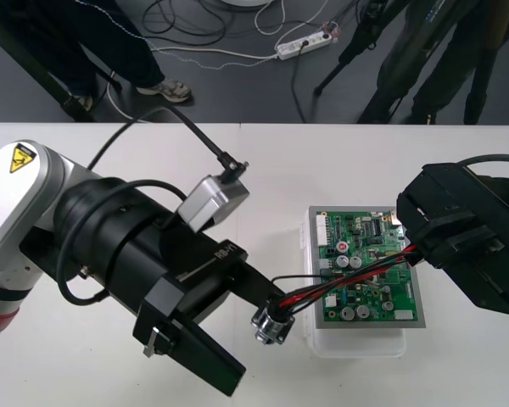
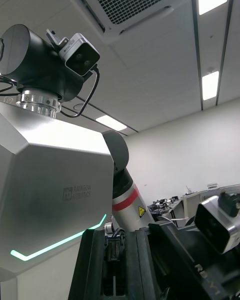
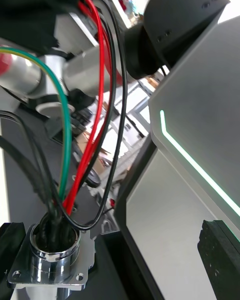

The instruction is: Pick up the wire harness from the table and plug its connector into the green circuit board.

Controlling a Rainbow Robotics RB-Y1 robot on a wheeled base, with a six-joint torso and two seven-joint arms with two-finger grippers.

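The green circuit board (image 1: pixel 369 271) sits on its white base (image 1: pixel 356 343) at the table's right middle. The harness's red, black and green wires (image 1: pixel 348 275) stretch across the board. They run from the round metal socket (image 1: pixel 270 326), just off the base's front left corner, up to my right gripper (image 1: pixel 411 252). That gripper (image 2: pixel 116 260) is shut on the plug end, above the board's right edge. My left gripper (image 1: pixel 256 343) stands open around the socket (image 3: pixel 50 260); one black finger (image 3: pixel 10 235) is close beside the flange, the other finger (image 3: pixel 220 245) is far off.
My left arm's bulky black wrist (image 1: pixel 136 254) and its silver camera (image 1: pixel 212 199) cover the table's left middle. The table's far edge (image 1: pixel 263 125) borders dark floor with cables and a power strip (image 1: pixel 304 44).
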